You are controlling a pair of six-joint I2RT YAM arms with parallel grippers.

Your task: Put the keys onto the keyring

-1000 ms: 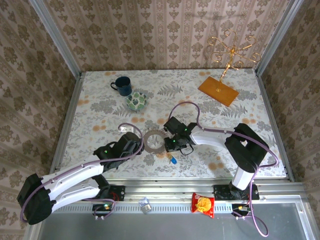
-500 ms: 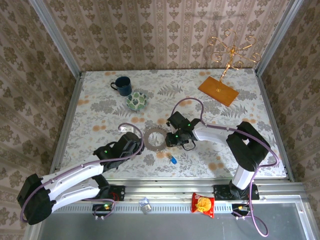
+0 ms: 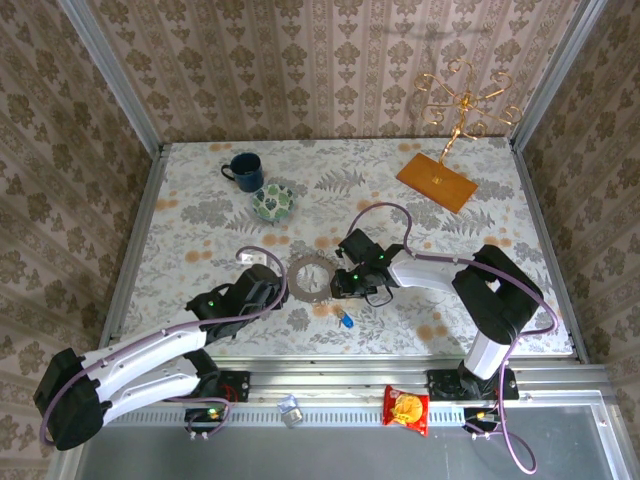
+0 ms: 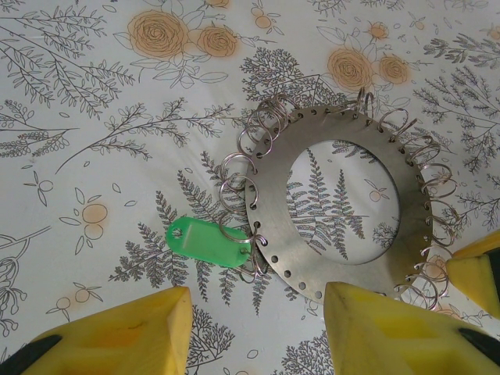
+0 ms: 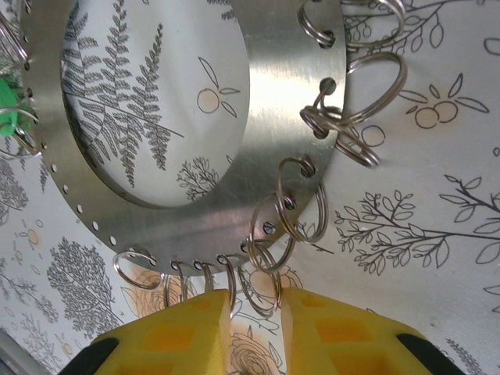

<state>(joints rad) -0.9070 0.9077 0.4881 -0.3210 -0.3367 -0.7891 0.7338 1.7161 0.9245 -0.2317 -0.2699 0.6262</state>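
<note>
The keyring (image 3: 308, 277) is a flat grey metal ring lying mid-table, its rim (image 4: 273, 195) lined with small split rings. A key's green tag (image 4: 205, 240) hangs from one split ring on its left edge, and its tip shows at the rim (image 5: 9, 109). The blue-tagged key (image 3: 346, 320) lies loose on the table, nearer the front. My left gripper (image 4: 258, 328) hovers open at the ring's near edge with only table between its fingers. My right gripper (image 5: 254, 328) stands narrowly open at the keyring (image 5: 273, 117), with split rings in its gap.
A dark blue mug (image 3: 243, 170) and a green-patterned bowl (image 3: 272, 203) stand at the back left. An orange board (image 3: 437, 180) with a gold wire stand (image 3: 462, 95) is at the back right. A snack packet (image 3: 406, 408) lies below the table's front edge.
My right gripper's jaws have parted from shut to a narrow gap, and its wrist has shifted slightly at the ring's right edge. The left arm has not moved.
</note>
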